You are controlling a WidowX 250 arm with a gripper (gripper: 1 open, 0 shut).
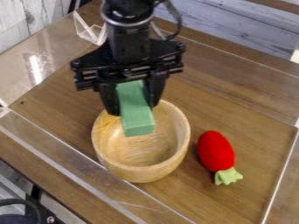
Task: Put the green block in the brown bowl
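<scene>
The green block (136,110), a long light-green bar, hangs on end between the fingers of my gripper (131,91), which is shut on its upper part. Its lower end dips just inside the brown bowl (111,156), a round wooden bowl in the middle of the tray, over the bowl's back half. The gripper points straight down from the black arm above. Whether the block touches the bowl's floor I cannot tell.
A red strawberry-like toy (215,151) with a pale-green tip lies right of the bowl. Clear acrylic walls (47,144) fence in the wooden tray floor. A clear folded stand (89,28) sits at the back left corner.
</scene>
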